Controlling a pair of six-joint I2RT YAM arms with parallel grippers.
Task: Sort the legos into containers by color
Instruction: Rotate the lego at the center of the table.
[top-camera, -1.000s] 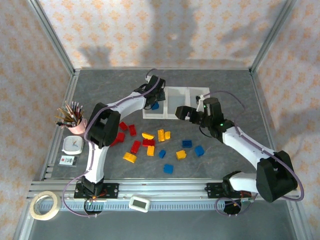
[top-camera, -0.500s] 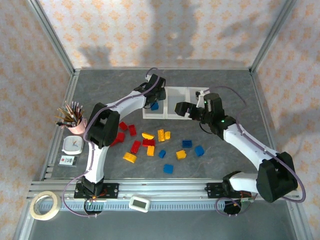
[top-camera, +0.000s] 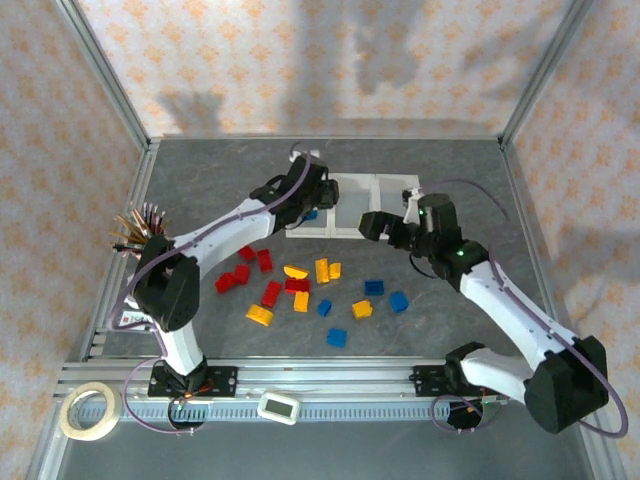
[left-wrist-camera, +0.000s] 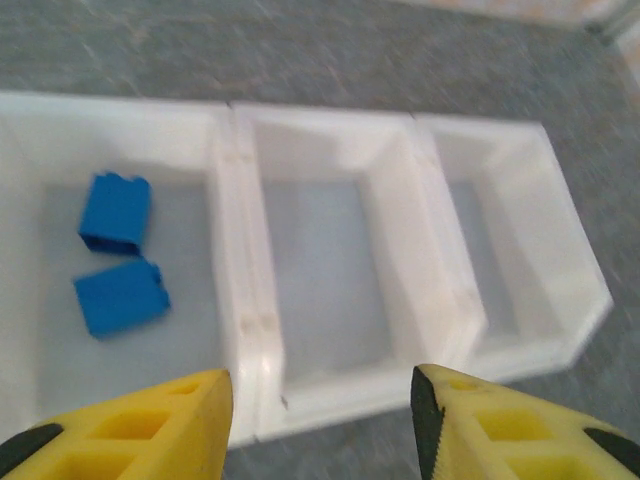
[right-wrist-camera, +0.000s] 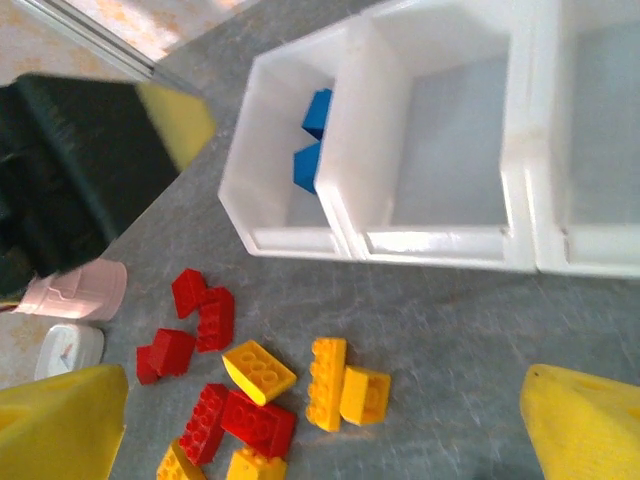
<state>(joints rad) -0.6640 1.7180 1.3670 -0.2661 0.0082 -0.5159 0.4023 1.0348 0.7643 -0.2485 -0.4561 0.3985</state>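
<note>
The three joined white containers (top-camera: 352, 179) sit at the back middle of the table. Two blue legos (left-wrist-camera: 115, 210) lie in the left bin (left-wrist-camera: 40, 330); the middle and right bins hold nothing. My left gripper (top-camera: 303, 198) hovers over the left bin's near side, open and empty (left-wrist-camera: 320, 420). My right gripper (top-camera: 374, 225) hangs open over the front edge of the middle and right bins, holding nothing (right-wrist-camera: 325, 440). Loose blue legos (top-camera: 374, 287) lie nearer the right arm.
A pink cup of pencils (top-camera: 140, 235) and a white timer (top-camera: 147, 290) stand at the left edge. The left arm's forearm (top-camera: 225, 225) spans above the red bricks (top-camera: 240, 275). A tape roll (top-camera: 88, 412) lies off the table front. Metal frame posts rise at the corners.
The left arm's elbow has swung left and down, its gripper staying over the left bin. The right gripper has drifted slightly right, still over the front edge of the containers.
</note>
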